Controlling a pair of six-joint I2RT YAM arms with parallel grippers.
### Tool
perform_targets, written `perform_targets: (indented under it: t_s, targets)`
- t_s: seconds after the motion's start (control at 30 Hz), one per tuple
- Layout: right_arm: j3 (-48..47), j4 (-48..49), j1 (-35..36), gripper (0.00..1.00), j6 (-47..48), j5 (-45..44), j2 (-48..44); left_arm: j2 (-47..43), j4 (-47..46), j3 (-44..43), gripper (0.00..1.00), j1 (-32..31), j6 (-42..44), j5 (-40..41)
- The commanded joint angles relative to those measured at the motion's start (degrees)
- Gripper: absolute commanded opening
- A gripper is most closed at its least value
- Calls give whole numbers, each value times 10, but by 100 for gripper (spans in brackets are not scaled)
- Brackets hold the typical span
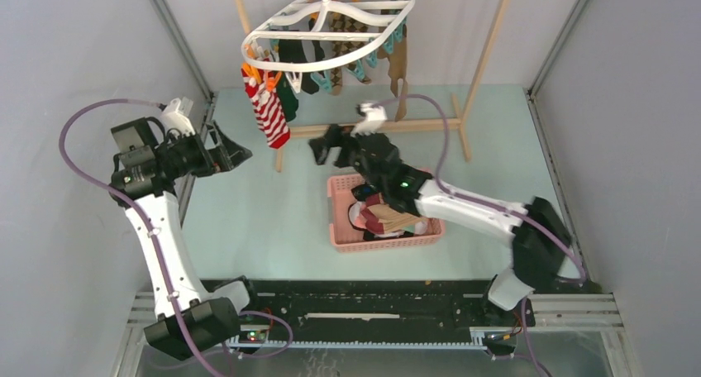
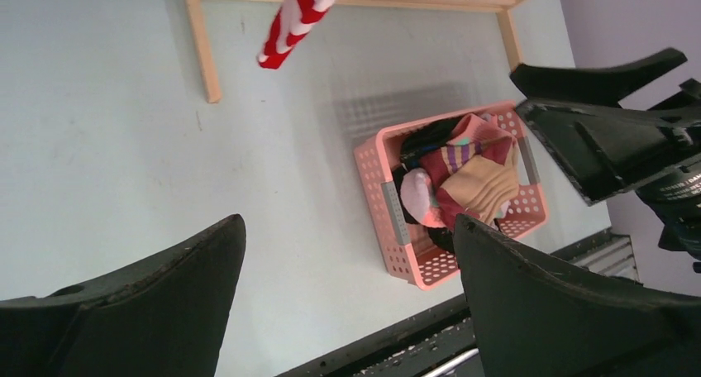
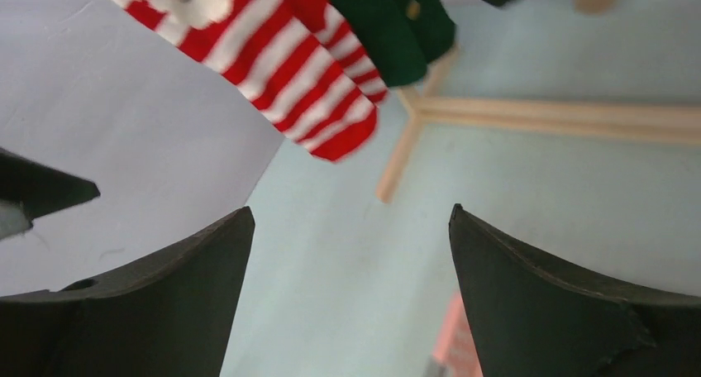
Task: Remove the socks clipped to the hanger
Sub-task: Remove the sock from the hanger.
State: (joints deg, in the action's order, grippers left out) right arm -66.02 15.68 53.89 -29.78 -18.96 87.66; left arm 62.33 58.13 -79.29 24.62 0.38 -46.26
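The socks hung clipped under the hanger, a white oval ring high at the back of the table, while several others lay heaped in the pink basket beneath the right arm. They looked light, limp and stretchy, so I judged that a pull would drag the ring sideways before a clothespin let go (the hanger appeared to dangle freely from the wooden rack). The best hold seemed to be the loose body of the red-and-white striped sock, the lowest one and nearest both arms, taken across its width below the peg. The dark green sock hung just beside it, perhaps touching, and could be caught along with it. The right gripper was near the striped toe, jaws wide and empty. The left gripper, also spread wide with nothing in it, was on the other side. The rack's low crossbar stood just behind.
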Motion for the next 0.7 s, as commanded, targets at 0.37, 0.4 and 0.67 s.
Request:
perform_targets:
  t_s: [0.37,0.4,0.67]
  targets:
    - [-503,-17,45,96,206,-38,391,39,100,2,100,121,109,-13]
    - [-525,-20,44,95,206,-46,408,41,106,6,100,122,119,-15]
    - [-662,-31,36,62,225,-77,509,69,178,-7,99,143,193,-39]
